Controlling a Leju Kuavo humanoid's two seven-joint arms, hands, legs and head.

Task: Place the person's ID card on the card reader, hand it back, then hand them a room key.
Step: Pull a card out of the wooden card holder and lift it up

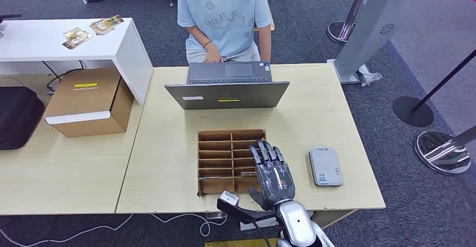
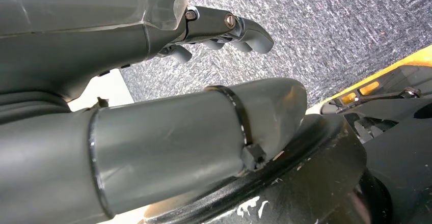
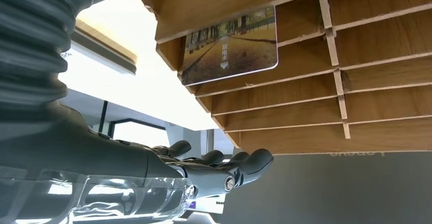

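Note:
My right hand [image 1: 273,171] hovers flat over the right side of a wooden slotted box [image 1: 231,136] near the table's front edge, fingers stretched forward and holding nothing. In the right wrist view those fingers [image 3: 224,170] reach out close to the box [image 3: 305,107], where a room key card [image 3: 229,43] printed with an autumn avenue lies in one slot. A pale grey card reader [image 1: 325,167] sits on the table just right of the hand. My left hand [image 2: 127,46] hangs over the carpet with loosely bent fingers and nothing in it. A person [image 1: 224,11] in a light blue shirt sits across the table.
An open grey laptop [image 1: 227,92] stands between the box and the person. A cardboard box [image 1: 90,101] and a black bag [image 1: 17,115] sit on the left table. Picture cards [image 1: 90,31] lie on a white desk. Stanchion bases [image 1: 412,111] stand on the right.

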